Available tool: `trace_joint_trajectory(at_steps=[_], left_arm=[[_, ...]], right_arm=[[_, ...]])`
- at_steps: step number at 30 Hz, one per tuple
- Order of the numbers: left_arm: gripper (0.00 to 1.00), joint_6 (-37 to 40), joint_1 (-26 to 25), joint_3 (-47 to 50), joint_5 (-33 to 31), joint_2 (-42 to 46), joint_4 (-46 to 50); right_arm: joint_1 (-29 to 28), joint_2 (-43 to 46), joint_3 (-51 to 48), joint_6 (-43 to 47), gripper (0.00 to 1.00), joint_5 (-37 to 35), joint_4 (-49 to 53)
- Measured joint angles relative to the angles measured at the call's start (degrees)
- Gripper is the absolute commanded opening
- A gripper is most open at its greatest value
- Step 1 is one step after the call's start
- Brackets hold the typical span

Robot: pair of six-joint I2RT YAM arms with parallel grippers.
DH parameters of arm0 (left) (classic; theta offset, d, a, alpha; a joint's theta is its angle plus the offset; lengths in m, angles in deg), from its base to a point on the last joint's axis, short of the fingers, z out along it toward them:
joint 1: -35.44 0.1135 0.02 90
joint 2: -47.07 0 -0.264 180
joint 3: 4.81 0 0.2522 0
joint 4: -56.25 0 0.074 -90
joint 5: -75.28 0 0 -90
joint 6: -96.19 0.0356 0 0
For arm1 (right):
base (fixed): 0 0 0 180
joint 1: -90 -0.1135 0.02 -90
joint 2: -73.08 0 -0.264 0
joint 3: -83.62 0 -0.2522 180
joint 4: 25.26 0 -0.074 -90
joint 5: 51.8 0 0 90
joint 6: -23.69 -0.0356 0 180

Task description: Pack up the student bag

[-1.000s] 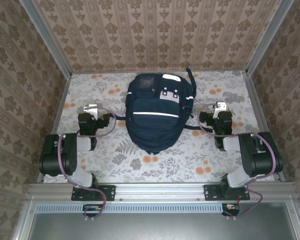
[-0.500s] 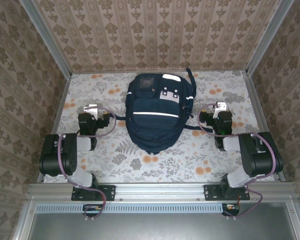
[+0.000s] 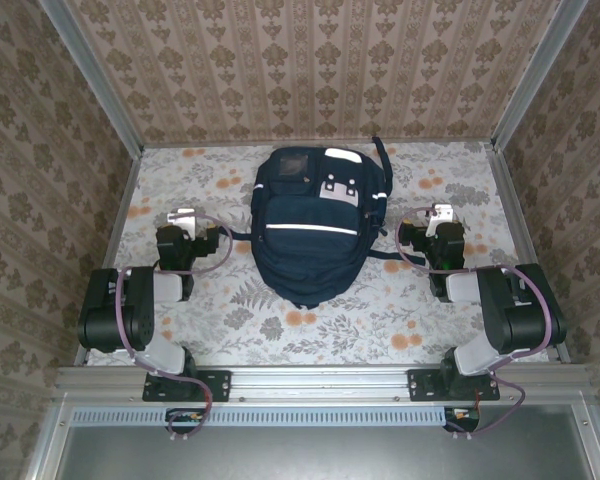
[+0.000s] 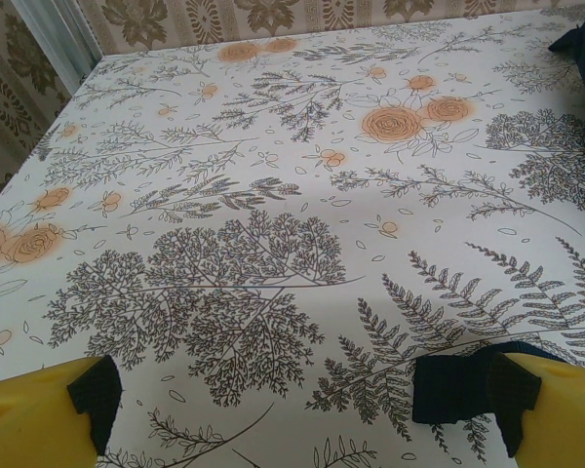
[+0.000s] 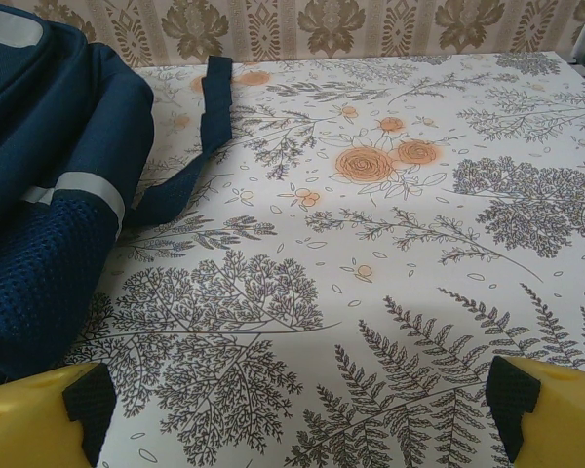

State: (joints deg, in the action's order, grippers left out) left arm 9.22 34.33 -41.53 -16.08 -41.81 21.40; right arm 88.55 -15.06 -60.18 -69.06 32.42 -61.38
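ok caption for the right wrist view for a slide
Open right fingers flank the floral table, navy bag and its strap at frame left.

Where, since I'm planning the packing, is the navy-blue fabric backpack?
In the top view, the navy-blue backpack lies centrally, between the left gripper and the right gripper.

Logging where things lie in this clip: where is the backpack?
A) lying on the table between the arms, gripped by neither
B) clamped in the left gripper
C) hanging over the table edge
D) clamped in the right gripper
A: the student bag lies on the table between the left gripper and the right gripper, both open.
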Motion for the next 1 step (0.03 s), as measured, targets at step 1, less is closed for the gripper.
trace_joint_trajectory(at_steps=[1], left_arm=[[1.0, 0.0, 0.0, 0.0, 0.0, 0.0, 0.0]], right_arm=[[0.0, 0.0, 0.0, 0.0, 1.0, 0.0, 0.0]])
